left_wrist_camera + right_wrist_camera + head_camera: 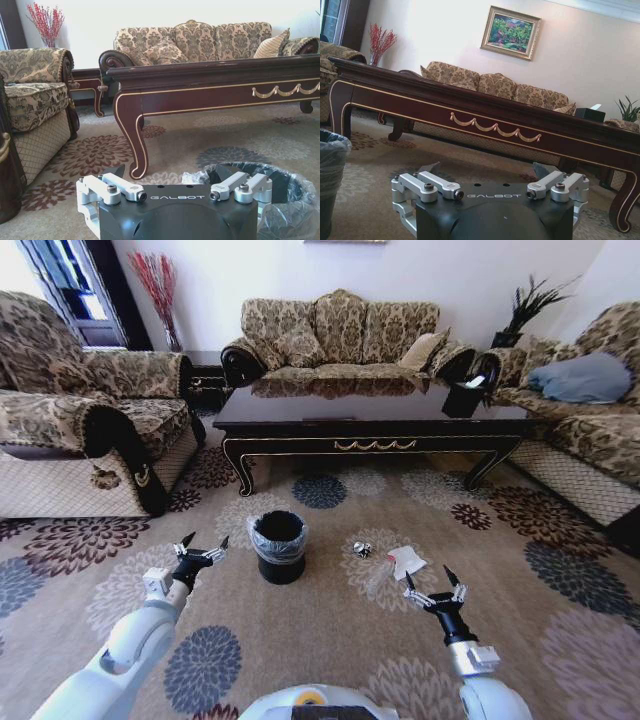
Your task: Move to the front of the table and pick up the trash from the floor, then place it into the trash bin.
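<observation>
Patterned sofa (340, 335): far ahead of both tools. Armchair (85, 420): ahead-left of the left tool. Grey blanket (583, 377): ahead-right of the right tool. Framed painting (510, 32): on the wall. Floral carpet (330, 640): beneath both tools.

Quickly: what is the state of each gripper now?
Left gripper: open, empty, beside the round black trash bin.
Right gripper: open, empty, near the white paper scrap.

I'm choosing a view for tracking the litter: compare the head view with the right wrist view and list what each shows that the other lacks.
Head view alone: the white paper scrap, foil ball and clear bottle on the carpet, plus the open left gripper. Right wrist view alone: a framed painting on the wall. Both: the table, the trash bin and the open right gripper.
</observation>
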Available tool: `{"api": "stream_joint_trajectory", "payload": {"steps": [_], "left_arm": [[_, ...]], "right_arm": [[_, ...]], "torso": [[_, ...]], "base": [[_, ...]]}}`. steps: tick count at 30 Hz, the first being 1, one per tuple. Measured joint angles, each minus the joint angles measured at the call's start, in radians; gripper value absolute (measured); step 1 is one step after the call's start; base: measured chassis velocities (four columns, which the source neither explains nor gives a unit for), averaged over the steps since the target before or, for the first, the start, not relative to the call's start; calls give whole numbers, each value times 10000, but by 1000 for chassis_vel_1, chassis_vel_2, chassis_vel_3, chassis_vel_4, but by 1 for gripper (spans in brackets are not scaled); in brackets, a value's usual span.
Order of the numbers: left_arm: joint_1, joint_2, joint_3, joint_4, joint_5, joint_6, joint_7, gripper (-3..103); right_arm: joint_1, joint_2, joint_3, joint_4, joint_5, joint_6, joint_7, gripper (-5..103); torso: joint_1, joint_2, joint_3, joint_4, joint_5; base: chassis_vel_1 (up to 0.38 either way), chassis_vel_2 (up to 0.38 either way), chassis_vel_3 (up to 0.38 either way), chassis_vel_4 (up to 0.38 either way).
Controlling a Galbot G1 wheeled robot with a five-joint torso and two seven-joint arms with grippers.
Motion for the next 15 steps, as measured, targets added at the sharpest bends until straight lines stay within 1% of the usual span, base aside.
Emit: {"api": "stream_joint_trajectory", "payload": {"steps": [15], "left_arm": [[-63,-50,81,118,-2,-49,86,100]], "right_arm": [[-26,9,31,4,12,38,-106,100]], "torso": [[0,0,-1,0,0]], "base": [[0,0,0,0]]}}
